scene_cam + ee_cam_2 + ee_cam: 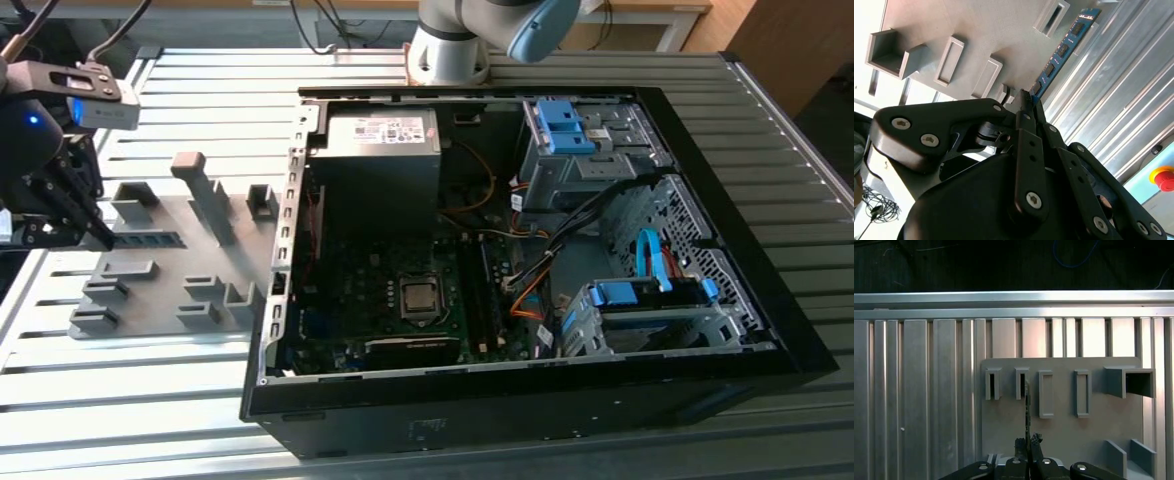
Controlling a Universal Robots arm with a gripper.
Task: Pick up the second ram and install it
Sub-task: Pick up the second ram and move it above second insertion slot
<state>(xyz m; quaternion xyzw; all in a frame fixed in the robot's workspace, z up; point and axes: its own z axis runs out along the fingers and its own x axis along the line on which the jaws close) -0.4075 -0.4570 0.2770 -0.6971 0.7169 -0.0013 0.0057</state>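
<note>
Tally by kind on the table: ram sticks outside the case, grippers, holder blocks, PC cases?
Ram sticks: 1, the second ram, clamped in the gripper
Grippers: 1
Holder blocks: 1, the grey holder block
PC cases: 1, the open PC case
Total: 4
</note>
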